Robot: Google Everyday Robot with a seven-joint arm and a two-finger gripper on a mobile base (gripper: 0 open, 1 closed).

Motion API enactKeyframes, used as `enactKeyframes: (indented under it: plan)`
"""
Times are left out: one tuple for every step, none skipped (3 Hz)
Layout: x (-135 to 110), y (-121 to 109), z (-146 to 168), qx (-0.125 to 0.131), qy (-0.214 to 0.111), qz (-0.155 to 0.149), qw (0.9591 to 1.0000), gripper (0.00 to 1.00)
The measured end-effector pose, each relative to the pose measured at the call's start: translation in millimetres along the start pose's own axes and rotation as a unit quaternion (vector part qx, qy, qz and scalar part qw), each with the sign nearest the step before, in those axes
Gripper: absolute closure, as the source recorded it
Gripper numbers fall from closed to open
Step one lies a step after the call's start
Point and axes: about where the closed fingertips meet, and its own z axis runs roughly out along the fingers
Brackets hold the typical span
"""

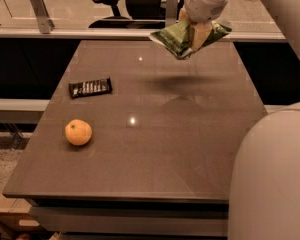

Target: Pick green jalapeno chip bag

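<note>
The green jalapeno chip bag (pixel 177 36) is a crumpled shiny green foil bag with pale edges. It hangs in the air above the far right part of the brown table (pixel 180 149), with its shadow on the tabletop below. My gripper (pixel 196 34) comes down from the top of the view and is shut on the bag, one pale finger (pixel 200 33) showing across its middle.
A flat black candy bar wrapper (pixel 90 87) lies at the left of the table. An orange (pixel 78 132) sits nearer the front left. My white arm body (pixel 272 179) fills the lower right. Office chairs (pixel 135 4) and a ledge stand behind the table.
</note>
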Motion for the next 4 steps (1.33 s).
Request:
enactKeyframes:
  plan:
    - [-0.5, 0.1, 1.6, 0.000, -0.002, 0.000, 1.0000, 1.00]
    - [-10.6, 3.7, 14.0, 0.019, -0.038, -0.016, 0.9990, 1.00]
    - [-25.2, 8.0, 26.5, 0.052, -0.084, -0.035, 0.9945, 1.00]
    - [-35.8, 8.5, 32.1, 0.067, -0.095, -0.048, 0.9921, 1.00]
